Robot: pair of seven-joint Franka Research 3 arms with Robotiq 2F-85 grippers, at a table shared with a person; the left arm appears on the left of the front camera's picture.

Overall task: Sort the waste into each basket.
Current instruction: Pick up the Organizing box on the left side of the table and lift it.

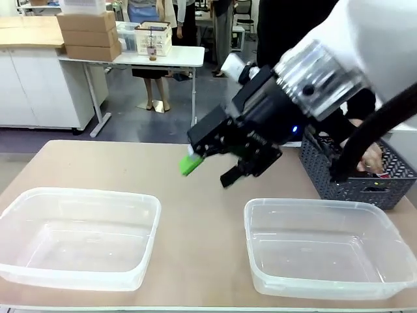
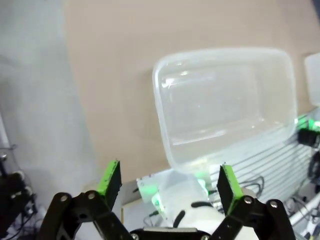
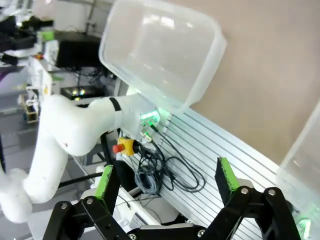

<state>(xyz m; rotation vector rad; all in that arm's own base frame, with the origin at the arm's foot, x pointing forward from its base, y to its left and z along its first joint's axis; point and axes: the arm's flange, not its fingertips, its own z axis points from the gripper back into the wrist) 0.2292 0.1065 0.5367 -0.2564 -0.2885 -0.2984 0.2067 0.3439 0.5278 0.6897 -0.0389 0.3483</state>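
Right claw [image 1: 210, 171] and left claw [image 2: 170, 182] are hanging wide open, empty; we're risking clipping the person's hand [image 1: 370, 158] reaching for waste [image 1: 384, 175] apparently in the grey basket [image 1: 352, 187], both clear tubs [image 1: 78, 195] sitting bare.

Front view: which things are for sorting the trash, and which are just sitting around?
For the job: left clear tub, right clear tub, open right tool, probably the dark grey basket with a person's hand in it.
Just around: cardboard boxes, white table behind.
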